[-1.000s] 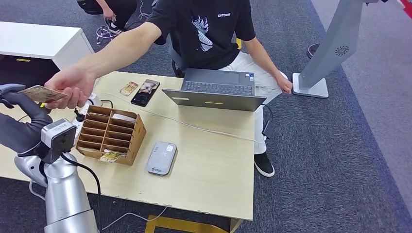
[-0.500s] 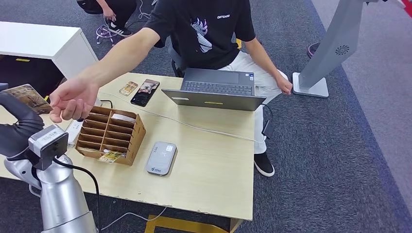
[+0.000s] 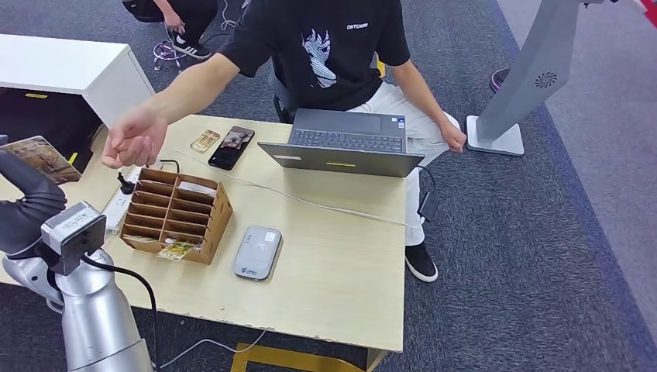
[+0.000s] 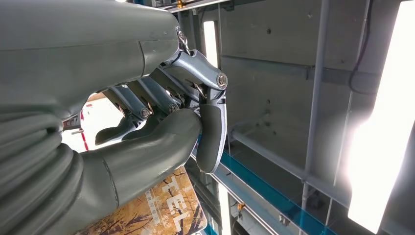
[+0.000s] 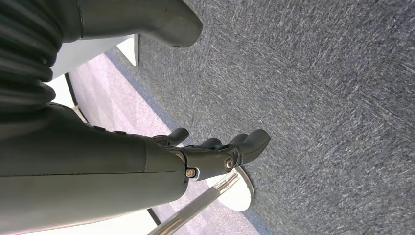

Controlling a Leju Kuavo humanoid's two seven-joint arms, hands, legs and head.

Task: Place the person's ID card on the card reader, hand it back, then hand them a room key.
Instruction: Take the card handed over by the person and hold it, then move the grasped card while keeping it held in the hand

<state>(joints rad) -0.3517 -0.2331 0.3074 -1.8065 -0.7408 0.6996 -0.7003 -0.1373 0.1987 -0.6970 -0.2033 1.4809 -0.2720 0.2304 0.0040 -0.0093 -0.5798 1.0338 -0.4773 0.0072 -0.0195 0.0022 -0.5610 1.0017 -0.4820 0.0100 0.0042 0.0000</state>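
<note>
On the pale wooden desk [image 3: 333, 256] the grey card reader [image 3: 257, 252] lies beside a slotted wooden card rack [image 3: 177, 217]. The left hand [image 3: 31, 186] pinches the ID card [image 3: 42, 157], raised off the desk's left end. The right hand [image 5: 215, 152] hangs with fingers apart, holding nothing.

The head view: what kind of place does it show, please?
Probably an office or lab set up as a mock hotel reception. A pale wooden desk on grey carpet carries a brown slotted wooden card rack, a small grey card reader and an open grey laptop, with a seated person behind it.
</note>
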